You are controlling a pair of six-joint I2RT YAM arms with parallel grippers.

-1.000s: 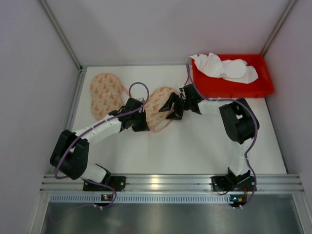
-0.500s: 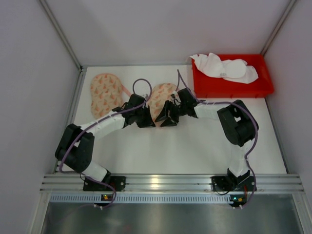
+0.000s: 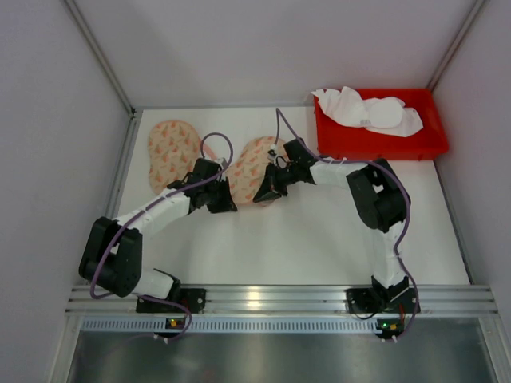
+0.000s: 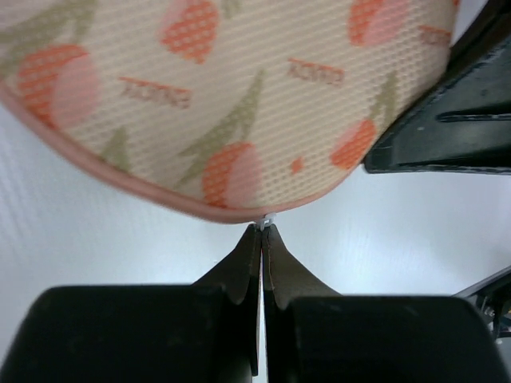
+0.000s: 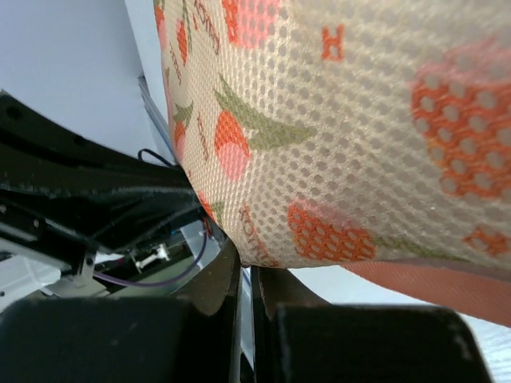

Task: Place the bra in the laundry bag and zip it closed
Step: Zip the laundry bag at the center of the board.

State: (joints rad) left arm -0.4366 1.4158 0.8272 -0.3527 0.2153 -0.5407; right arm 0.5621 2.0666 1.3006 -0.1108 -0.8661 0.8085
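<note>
The laundry bag [image 3: 249, 163] is a peach mesh shell with a tulip print. It lies opened out in two lobes, the other lobe [image 3: 172, 152] at the far left. My left gripper [image 3: 227, 203] is shut at the near rim of the right lobe, pinching a small white zipper pull [image 4: 267, 221] at its tips [image 4: 263, 228]. My right gripper [image 3: 262, 194] is shut on the mesh edge [image 5: 263, 255] of the same lobe [image 5: 359, 120], just right of the left gripper. The white bra [image 3: 371, 112] lies in the red bin [image 3: 383, 145].
The red bin stands at the back right corner, against the right wall. White walls close in the table at the back and both sides. The right gripper's black body [image 4: 447, 120] sits close beside the left fingers.
My right gripper has closed from open onto the bag's edge. Both grippers and the right lobe have shifted to the left.
</note>
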